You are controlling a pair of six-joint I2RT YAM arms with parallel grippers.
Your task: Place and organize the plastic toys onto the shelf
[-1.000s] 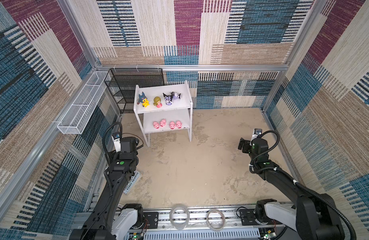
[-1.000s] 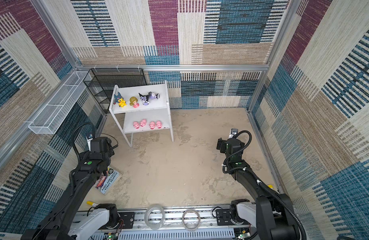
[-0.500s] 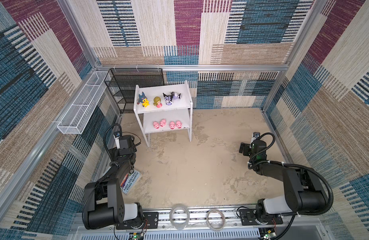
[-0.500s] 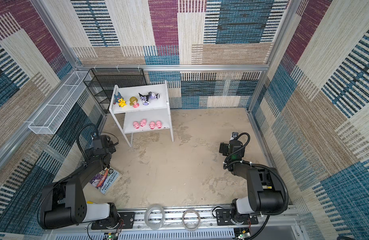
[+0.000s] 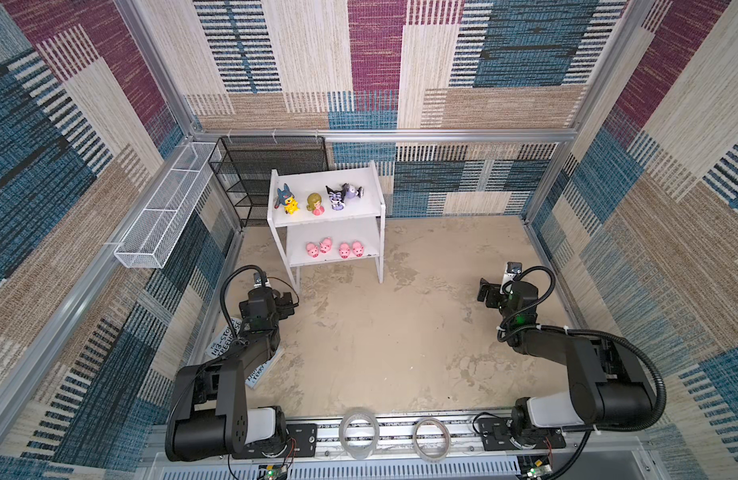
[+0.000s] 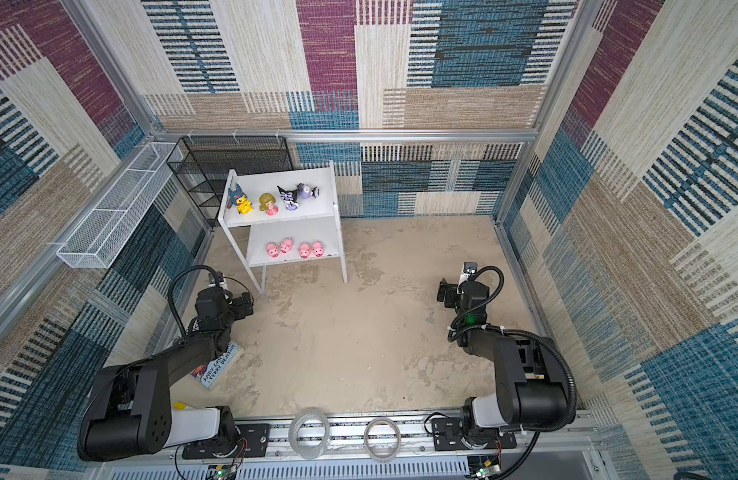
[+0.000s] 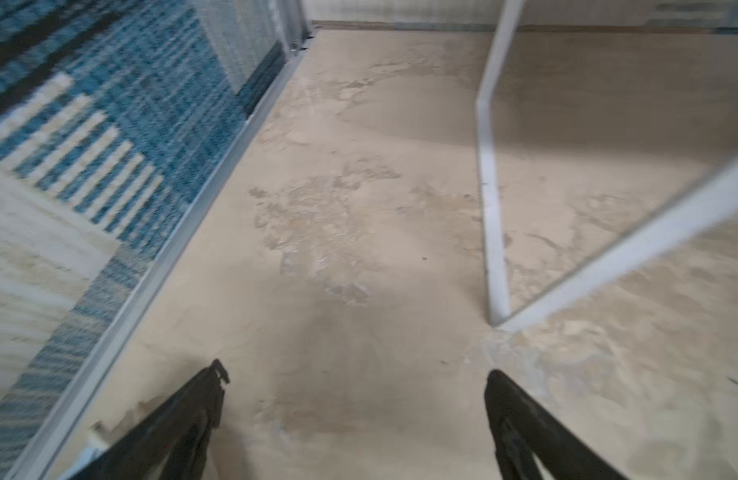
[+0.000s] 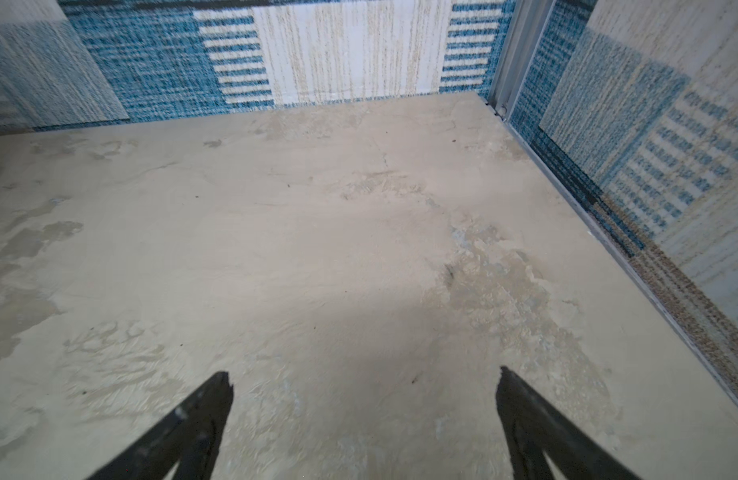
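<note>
The white two-tier shelf (image 5: 361, 208) (image 6: 317, 208) stands at the back left. Its top board holds a yellow toy with a blue hood (image 5: 287, 200), a blond pink-dressed doll (image 5: 316, 203) and two black-and-purple figures (image 5: 335, 198). Several pink pigs (image 5: 313, 249) (image 6: 272, 249) line the lower board. My left gripper (image 5: 290, 301) (image 7: 357, 374) hangs open and empty over bare floor, just in front of the shelf's front left leg (image 7: 490, 187). Over bare floor near the right wall, my right gripper (image 5: 486, 293) (image 8: 365, 380) is open and empty too.
A black mesh rack (image 5: 267, 166) stands behind the shelf, and a long white wire basket (image 5: 163, 220) hangs on the left wall. A paperback book (image 5: 230, 349) lies under my left arm. Two tape rolls (image 5: 359, 430) rest on the front rail. A yellow tube (image 6: 180, 405) sits by the left base.
Both arms have folded back and down toward their bases. The grippers stayed open and near the same spots. The toys on the shelf have not moved.
</note>
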